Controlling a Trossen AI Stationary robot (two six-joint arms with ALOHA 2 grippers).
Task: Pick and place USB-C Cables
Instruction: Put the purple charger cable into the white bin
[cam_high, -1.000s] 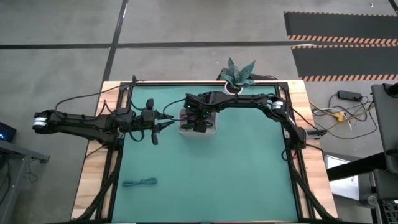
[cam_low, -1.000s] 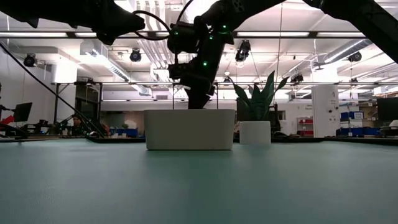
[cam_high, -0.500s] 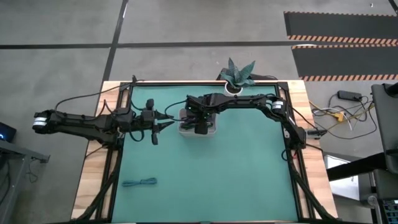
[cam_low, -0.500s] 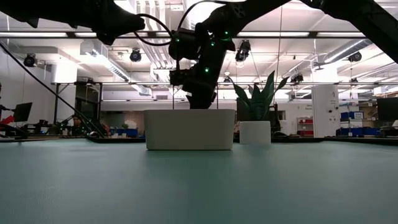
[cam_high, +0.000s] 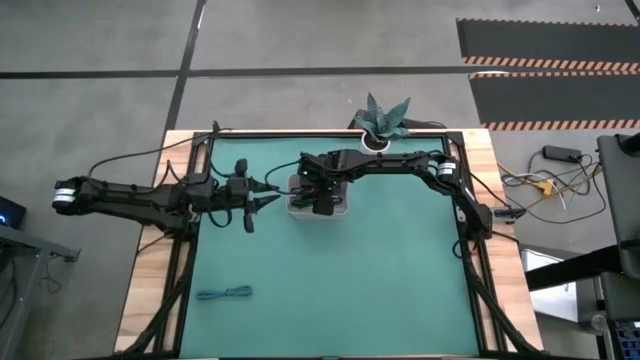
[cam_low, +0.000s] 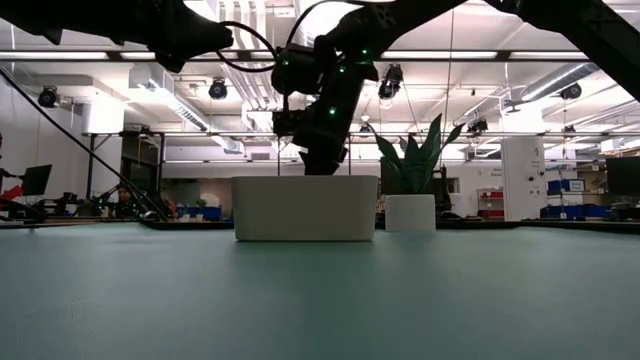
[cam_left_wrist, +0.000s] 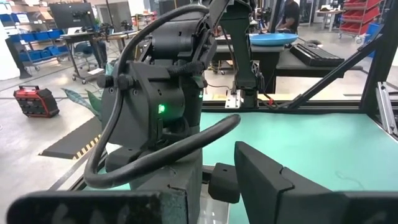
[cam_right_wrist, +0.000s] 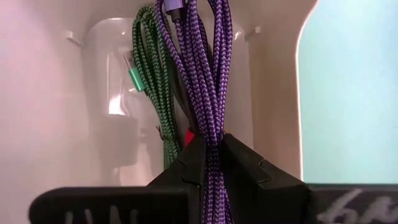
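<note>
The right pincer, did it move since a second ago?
Yes. In the low view the right pincer now sits a little lower above the white tray, shut on the purple cable.

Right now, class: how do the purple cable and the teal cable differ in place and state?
The purple cable is pinched in the right gripper over the white tray; the teal cable lies free on the green mat, far from both grippers. The purple one hangs in long loops; the teal one lies flat. Both are bundled.

Industrial lab, ceiling strip lights (cam_low: 480, 55), exposed ducts (cam_low: 170, 95), blue parts bins (cam_left_wrist: 37, 53), hazard-striped floor (cam_high: 545, 62)
</note>
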